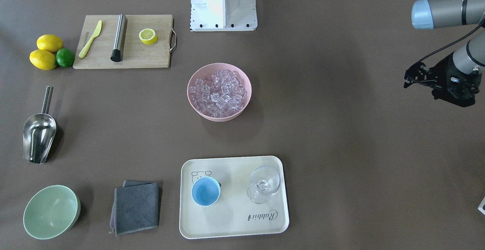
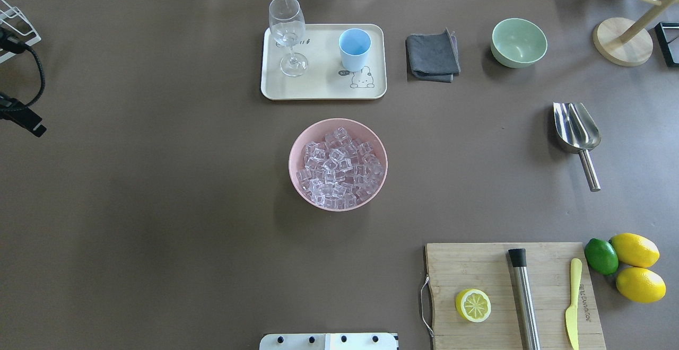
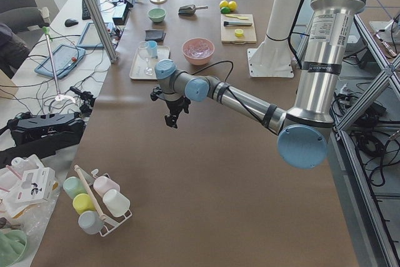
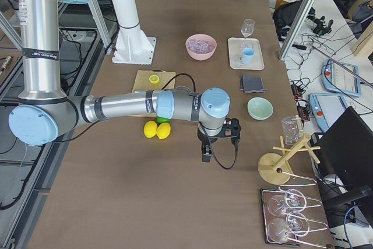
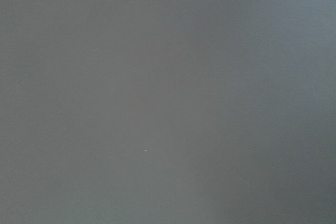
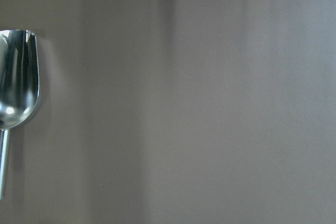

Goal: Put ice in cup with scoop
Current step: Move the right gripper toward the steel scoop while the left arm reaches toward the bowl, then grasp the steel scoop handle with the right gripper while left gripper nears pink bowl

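Note:
The steel scoop (image 1: pixel 38 132) lies on the table with its handle toward the robot, far on the right arm's side. It also shows at the left edge of the right wrist view (image 6: pixel 18 77). The ice (image 1: pixel 218 92) fills a pink bowl (image 2: pixel 290 164) at the table's middle. The light-blue cup (image 1: pixel 205 191) stands upright and empty on a cream tray (image 1: pixel 235 219). My left gripper (image 1: pixel 411 77) hovers empty far off to the left side, jaws apart. My right gripper (image 4: pixel 205 150) hangs over the table beyond the lemons; I cannot tell whether it is open.
A stemmed glass (image 1: pixel 264 183) shares the tray. A grey cloth (image 1: pixel 136 206) and a green bowl (image 1: pixel 51 212) lie beside it. A cutting board (image 1: pixel 151 58) holds a half lemon, a steel cylinder and a yellow knife, with lemons (image 1: pixel 43 58) and a lime beside it.

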